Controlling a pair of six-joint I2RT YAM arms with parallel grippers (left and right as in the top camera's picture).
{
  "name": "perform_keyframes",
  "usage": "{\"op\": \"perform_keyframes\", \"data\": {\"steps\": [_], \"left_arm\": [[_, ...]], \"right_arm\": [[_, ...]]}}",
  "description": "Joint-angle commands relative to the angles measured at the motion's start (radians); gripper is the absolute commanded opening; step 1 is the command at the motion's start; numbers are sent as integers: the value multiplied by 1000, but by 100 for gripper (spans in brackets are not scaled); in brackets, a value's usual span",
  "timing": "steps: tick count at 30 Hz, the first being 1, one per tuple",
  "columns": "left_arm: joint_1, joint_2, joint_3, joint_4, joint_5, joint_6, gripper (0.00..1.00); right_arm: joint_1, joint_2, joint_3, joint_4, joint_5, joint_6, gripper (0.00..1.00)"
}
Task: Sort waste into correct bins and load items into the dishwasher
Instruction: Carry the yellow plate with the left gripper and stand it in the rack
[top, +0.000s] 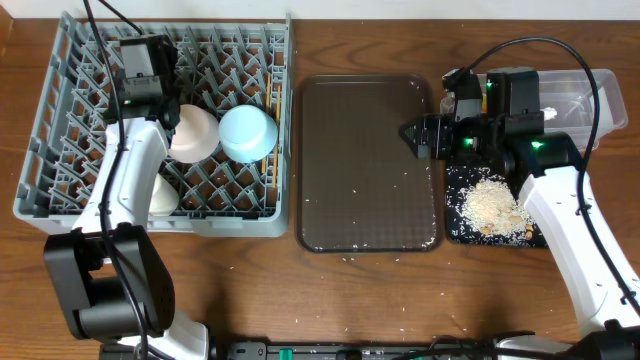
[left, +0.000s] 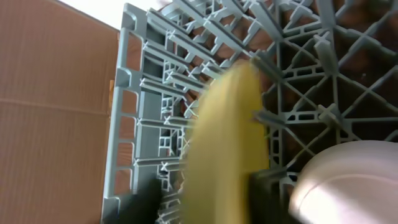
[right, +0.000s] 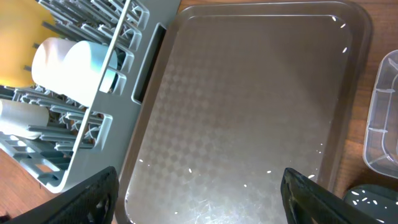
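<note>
One blue bowl (top: 247, 133) in rack (top: 230, 224); crumbs (top: 490, 205) on black tray (top: 453, 178).

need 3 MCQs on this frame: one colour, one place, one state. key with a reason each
1. In the grey rack, the bowl beside the white bowl is: A) red B) light blue C) green
2. The crumb pile lies in: A) the grey rack B) the black tray C) the white bowl
3. The right gripper is: A) open, empty B) shut on the white bowl C) shut, empty
Key: 1 B, pale blue overhead; 2 B, beige heap on glossy black; 3 A, fingers wide apart, nothing between.
</note>
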Motion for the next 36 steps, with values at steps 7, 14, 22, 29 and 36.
{"op": "perform_keyframes", "data": {"steps": [7,14,22,29,36], "left_arm": [[-13,-37,1,-2,18,-96,81],[-19,-157,1,-93,278,-171,79],[-73,-254,1,-214,306,-299,46],[-107,-430,1,-359,426,-519,26],[-107,-700,1,-482,639,-567,33]], "right_arm": [[-4,-7,4,-8,-2,10,81],[-4,-7,4,-7,-2,10,81],[-4,-7,4,-12,-2,10,80],[-4,-11,4,-21,-2,10,80],[-4,-154,5,13,-2,-47,87]]}}
